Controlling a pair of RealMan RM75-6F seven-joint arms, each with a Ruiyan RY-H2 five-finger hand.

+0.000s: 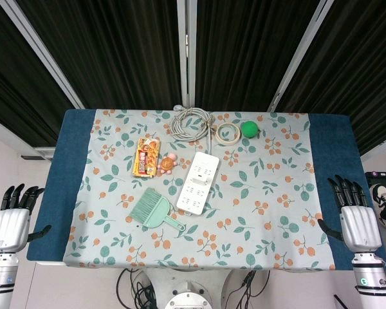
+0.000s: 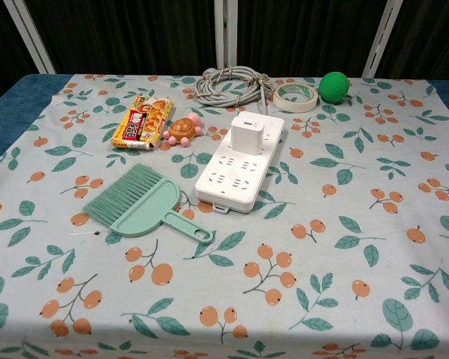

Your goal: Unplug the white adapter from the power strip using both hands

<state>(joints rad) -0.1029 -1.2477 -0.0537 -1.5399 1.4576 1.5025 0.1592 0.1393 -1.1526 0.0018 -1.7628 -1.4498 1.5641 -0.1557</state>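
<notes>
Both hands hang off the table's near corners, fingers straight and apart, holding nothing: the left hand (image 1: pixel 11 220) by the blue edge on its side, the right hand (image 1: pixel 354 215) opposite. Neither touches anything.

Well apart from both, mid-table on the floral cloth (image 2: pixel 344 247), lies the strip (image 2: pixel 239 161), its cable (image 2: pixel 230 84) coiled at the far edge. The adapter (image 2: pixel 248 134) stands upright in the strip's far end, a small white cube.

It looks light, hard and smooth, probably slippery, so pinching its side faces low down seems best, while the other hand presses the strip's bare near end flat.

A brush (image 2: pixel 148 203) lies just beside the strip, a turtle toy (image 2: pixel 182 130) and snack pack (image 2: pixel 142 121) beyond it.
</notes>
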